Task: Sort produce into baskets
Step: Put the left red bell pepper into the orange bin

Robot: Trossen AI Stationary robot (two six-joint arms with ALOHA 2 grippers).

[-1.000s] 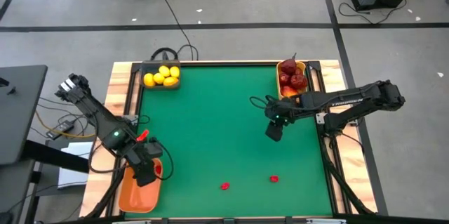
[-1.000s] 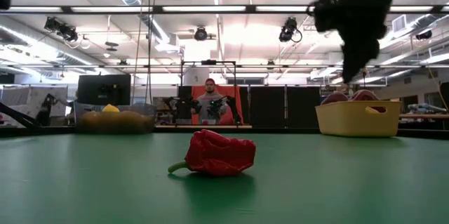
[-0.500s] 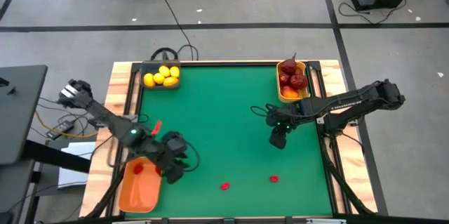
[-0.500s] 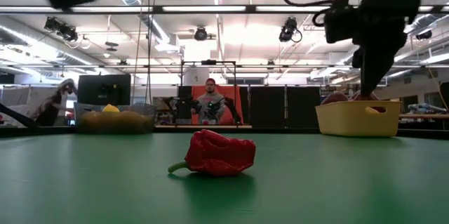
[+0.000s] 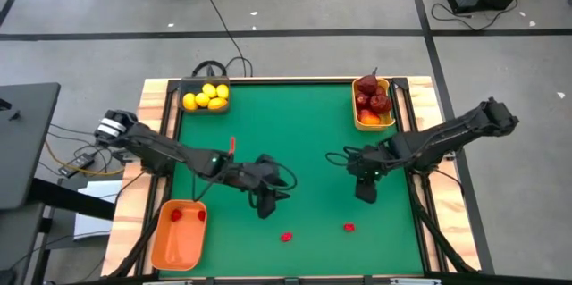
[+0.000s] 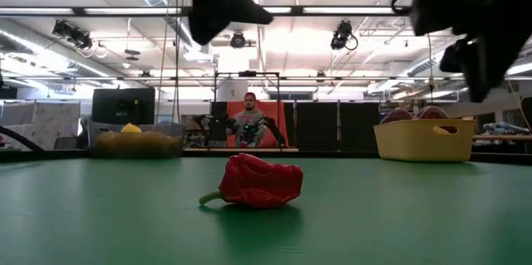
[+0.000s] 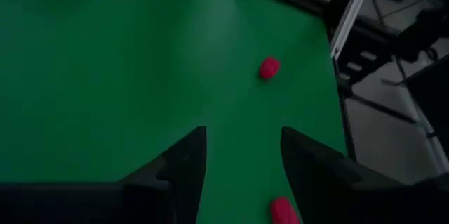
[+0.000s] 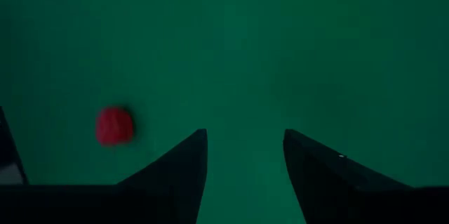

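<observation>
Two small red pieces lie on the green table near its near edge, one [image 5: 287,237] left of the other [image 5: 349,228]. My left gripper [image 5: 264,203] is open and empty above the table, a little far-left of the left piece; its wrist view shows both pieces [image 7: 282,210] [image 7: 269,67] beyond its fingers [image 7: 242,147]. My right gripper [image 5: 365,188] is open and empty, a little far-right of the right piece [image 8: 114,126]. The orange tray [image 5: 170,247] at the near left holds two red pieces [image 5: 176,215]. In the low view one red piece [image 6: 253,182] lies on the table.
A dark grey tray with yellow fruits [image 5: 206,97] stands at the far left corner. A yellow tray with dark red and orange fruits [image 5: 373,102] stands at the far right. A person [image 6: 249,124] sits far behind the table. Bare green table lies between the trays.
My left gripper has gone from above the orange tray toward the table's right, to near the table's middle. My right gripper has gone toward the near edge and a little right. The red pieces on the table have stayed put.
</observation>
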